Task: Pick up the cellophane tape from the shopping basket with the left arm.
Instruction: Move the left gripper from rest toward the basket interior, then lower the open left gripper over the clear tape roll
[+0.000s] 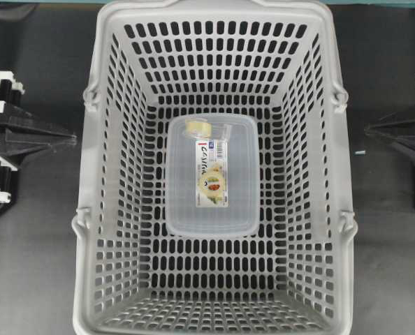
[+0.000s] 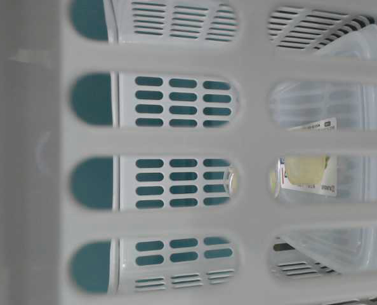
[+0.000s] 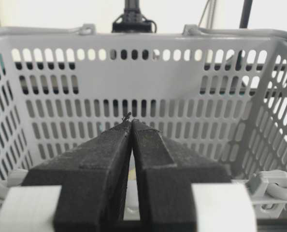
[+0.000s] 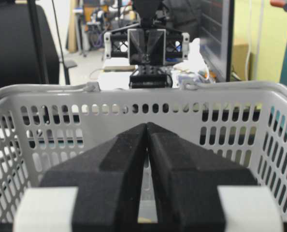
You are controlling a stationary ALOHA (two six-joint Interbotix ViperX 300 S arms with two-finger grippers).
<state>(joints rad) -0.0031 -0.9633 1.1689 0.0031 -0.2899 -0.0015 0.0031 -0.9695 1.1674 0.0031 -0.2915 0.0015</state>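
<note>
The cellophane tape [image 1: 211, 166] is a narrow clear pack with a pale yellow roll at its far end. It lies on a clear rectangular tub [image 1: 242, 209] in the middle of the light grey shopping basket [image 1: 110, 174]. Through the basket's slots, the table-level view also shows the cellophane tape [image 2: 306, 170]. My left gripper [image 1: 73, 139] sits outside the basket's left wall, shut and empty. In its wrist view the left gripper [image 3: 131, 121] points at the basket wall [image 3: 182, 72]. Outside the right wall, my right gripper [image 1: 368, 129] is shut too.
The basket's hinged handles [image 1: 89, 98] lie folded down along the rim around both ends. Its walls stand high around the tub. The right wrist view shows the right gripper [image 4: 147, 124] shut before the basket wall [image 4: 221, 101], with the left arm [image 4: 147, 46] beyond the far rim.
</note>
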